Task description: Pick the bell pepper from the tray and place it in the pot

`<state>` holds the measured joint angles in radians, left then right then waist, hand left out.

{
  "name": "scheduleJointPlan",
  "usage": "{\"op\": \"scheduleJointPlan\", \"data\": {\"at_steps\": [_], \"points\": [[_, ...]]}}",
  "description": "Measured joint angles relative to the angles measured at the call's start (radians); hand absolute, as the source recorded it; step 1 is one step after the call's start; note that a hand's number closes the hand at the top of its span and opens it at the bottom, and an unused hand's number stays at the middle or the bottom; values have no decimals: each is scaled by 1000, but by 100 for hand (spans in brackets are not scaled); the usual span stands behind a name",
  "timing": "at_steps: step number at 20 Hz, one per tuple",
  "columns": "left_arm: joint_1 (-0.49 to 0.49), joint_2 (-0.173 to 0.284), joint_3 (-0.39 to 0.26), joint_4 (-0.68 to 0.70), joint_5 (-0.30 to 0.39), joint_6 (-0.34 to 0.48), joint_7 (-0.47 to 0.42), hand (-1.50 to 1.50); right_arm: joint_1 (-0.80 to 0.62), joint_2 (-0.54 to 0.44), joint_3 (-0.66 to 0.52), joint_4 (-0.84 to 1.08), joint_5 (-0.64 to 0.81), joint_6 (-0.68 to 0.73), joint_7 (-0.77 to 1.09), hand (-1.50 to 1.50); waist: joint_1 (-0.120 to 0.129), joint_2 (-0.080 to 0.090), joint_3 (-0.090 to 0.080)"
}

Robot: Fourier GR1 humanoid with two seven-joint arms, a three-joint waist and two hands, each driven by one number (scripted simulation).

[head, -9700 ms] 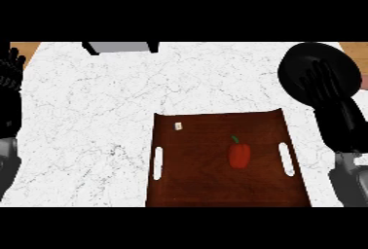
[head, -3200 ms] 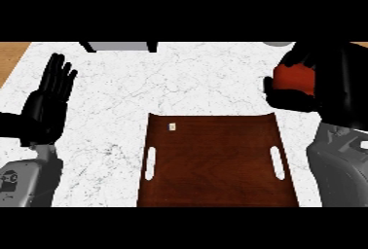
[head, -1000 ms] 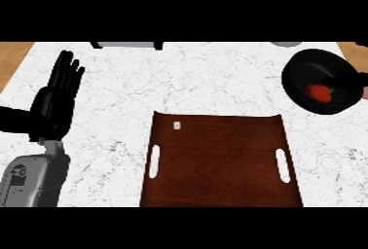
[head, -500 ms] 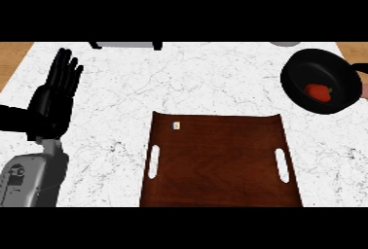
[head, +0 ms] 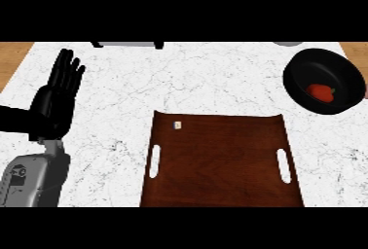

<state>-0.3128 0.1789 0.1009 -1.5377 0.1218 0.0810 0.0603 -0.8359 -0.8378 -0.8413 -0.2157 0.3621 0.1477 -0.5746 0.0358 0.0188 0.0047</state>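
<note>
A red bell pepper (head: pixel 322 92) lies inside the black pot (head: pixel 300 83) at the counter's right edge. The dark brown tray (head: pixel 219 160) with two white handle slots sits in the lower middle, with only a small white tag (head: pixel 177 125) near its top left corner. My left hand (head: pixel 54 99) rests open at the left, fingers straight and pointing up, well apart from the tray. My right hand does not show in the head view.
The white marble counter (head: pixel 179 78) spreads around the tray. A grey object (head: pixel 128 44) sits at the far edge, and another grey item (head: pixel 289 43) at the top right. Wooden floor (head: pixel 14 58) shows beyond the counter's left corner.
The right hand, which carried the pepper over the pot earlier, has left the view. The pepper now lies in the pot. The left hand has moved right, further into view.
</note>
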Motion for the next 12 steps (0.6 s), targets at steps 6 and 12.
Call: {"op": "scheduleJointPlan", "data": {"at_steps": [6,12], "points": [[-6,4,6,-4,8,-4,13,0,67,-87,-41,23,-43,68,-31,-150,3,2,2],[-3,-14,-7,4,-4,2,-5,0,123,-148,-66,37,-70,129,-58,-150,5,5,3]]}}
